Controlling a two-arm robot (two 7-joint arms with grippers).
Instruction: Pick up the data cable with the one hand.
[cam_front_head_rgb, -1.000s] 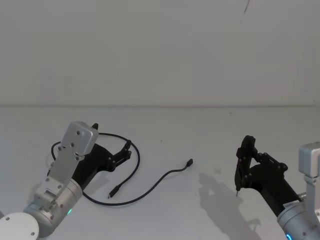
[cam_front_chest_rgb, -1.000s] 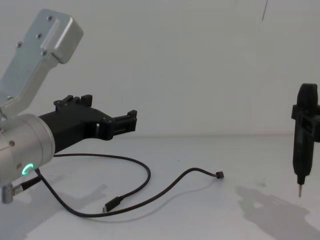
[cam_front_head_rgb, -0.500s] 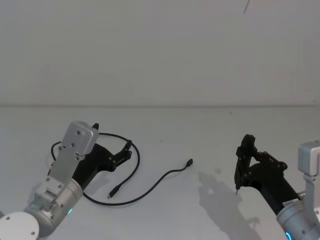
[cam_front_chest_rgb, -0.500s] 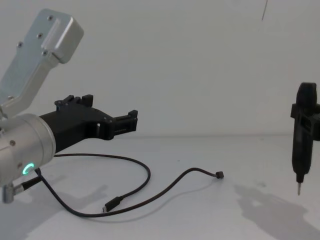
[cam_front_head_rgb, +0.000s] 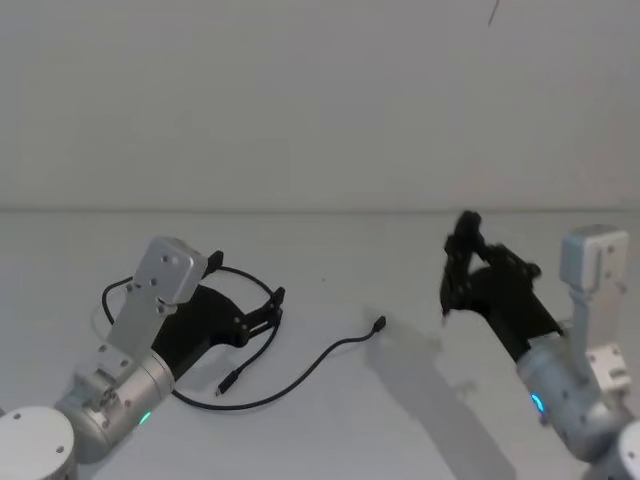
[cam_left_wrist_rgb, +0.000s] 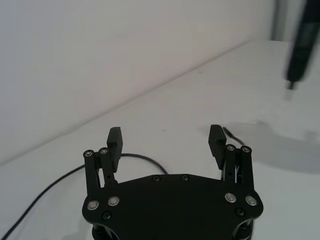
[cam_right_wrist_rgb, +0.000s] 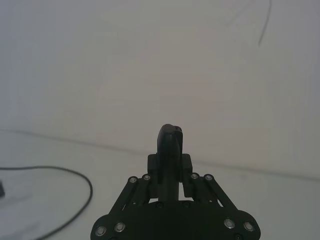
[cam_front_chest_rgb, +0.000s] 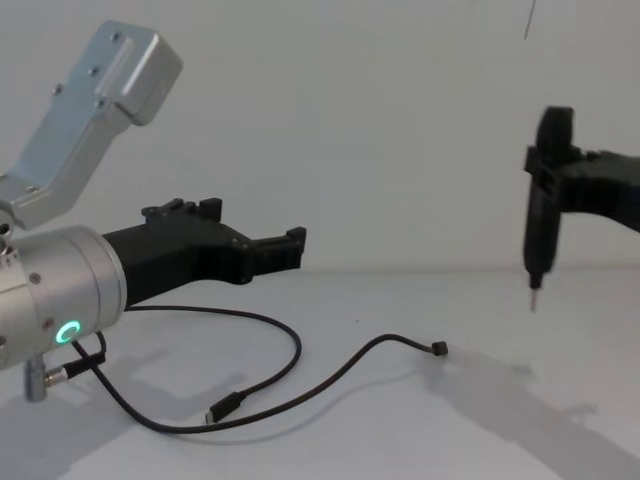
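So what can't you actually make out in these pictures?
- Head view: part of the data cable loop is hidden behind the left gripper and its arm.
- Chest view: the type of the plugs is too small to tell.
- Right wrist view: the cable runs off the picture's edge, so its ends are cut off.
- Left wrist view: the black tool in the right gripper is cut off by the top edge.

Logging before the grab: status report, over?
Left gripper open, above loop of long thin black data cable. Right gripper closed on black screwdriver-like tool, raised right of it. Cable flat on white table, ungrasped. Nothing blocking.
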